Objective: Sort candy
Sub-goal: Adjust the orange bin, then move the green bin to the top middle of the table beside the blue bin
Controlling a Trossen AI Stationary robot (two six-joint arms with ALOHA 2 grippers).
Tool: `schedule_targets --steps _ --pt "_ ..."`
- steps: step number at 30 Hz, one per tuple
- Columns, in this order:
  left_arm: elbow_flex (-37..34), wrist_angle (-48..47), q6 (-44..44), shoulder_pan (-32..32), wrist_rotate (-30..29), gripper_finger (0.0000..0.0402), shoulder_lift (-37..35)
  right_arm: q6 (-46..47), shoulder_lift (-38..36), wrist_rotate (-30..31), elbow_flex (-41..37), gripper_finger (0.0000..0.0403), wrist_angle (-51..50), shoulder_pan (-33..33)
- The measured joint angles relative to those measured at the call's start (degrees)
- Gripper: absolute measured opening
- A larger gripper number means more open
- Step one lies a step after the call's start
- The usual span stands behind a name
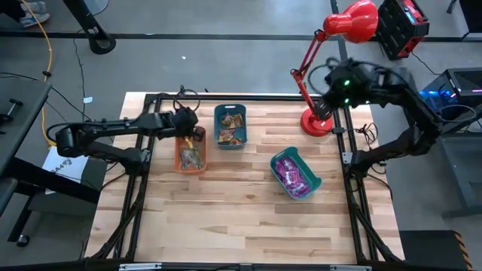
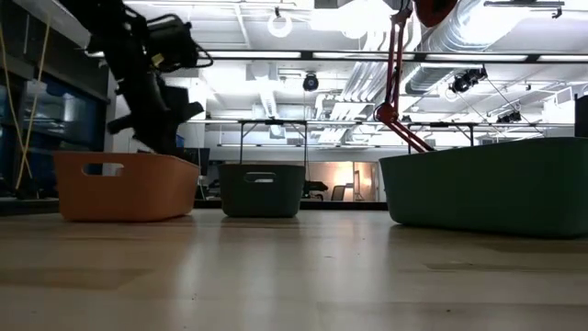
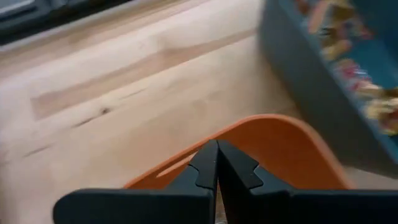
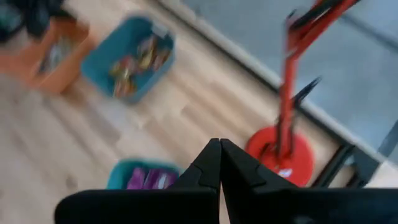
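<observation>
My left tool (image 1: pixel 190 134) hangs over the far end of the orange bin (image 1: pixel 190 156), at about 10 o'clock on the bench (image 1: pixel 241 218). Its fingers (image 3: pixel 217 168) are clenched tip to tip, and I see nothing between them. My right tool (image 4: pixel 219 163) is clenched too, empty, moving high over the bench's 2 o'clock side near the red lamp (image 1: pixel 320 120).

The candy already lies in 3 bins: greenish sticks (image 1: pixel 190 156) in the orange one, orange-brown-yellow pieces (image 1: pixel 230 126) in the blue bin (image 1: pixel 230 110) at 12 o'clock, purple packets (image 1: pixel 291 175) in the teal bin (image 1: pixel 310 184) at 3 o'clock. I see no loose sweet on the bare wood, so I judge the sorting close to finished.

If the left tool is leaving after a drop, I would lift it straight up first, well clear of the orange rim, before swinging away; a sideways pull risks hooking the light bin's wall and dragging it. Should a wrong-coloured piece hide inside, I would part the fingers only once above it.
</observation>
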Motion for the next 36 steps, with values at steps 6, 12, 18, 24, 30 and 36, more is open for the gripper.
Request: schedule_targets --steps 6,12,18,24,30,36 --pt "4.99 -0.67 5.64 -0.74 2.03 0.0 -2.96 3.09 -0.5 -4.12 -18.17 0.0 8.46 5.73" --pt "8.6 -0.55 10.18 -3.47 1.76 0.0 -10.16 6.84 -0.27 -16.74 -40.91 0.0 22.93 10.44" --pt "8.73 1.59 11.11 -6.64 1.52 0.0 -17.57 15.12 -0.45 -19.26 -54.82 0.0 17.46 18.19" --pt "8.73 5.9 11.15 -8.47 -1.44 0.0 -19.88 26.32 -2.37 -16.8 -63.95 0.0 14.04 23.81" --pt "8.73 7.13 9.89 -8.53 -0.99 0.0 -19.75 31.92 -2.37 -22.43 -69.98 0.0 20.93 28.08" --pt "8.73 7.03 9.64 -9.62 -0.72 0.0 -19.74 40.08 -2.82 -21.75 -66.21 0.0 30.27 30.75"
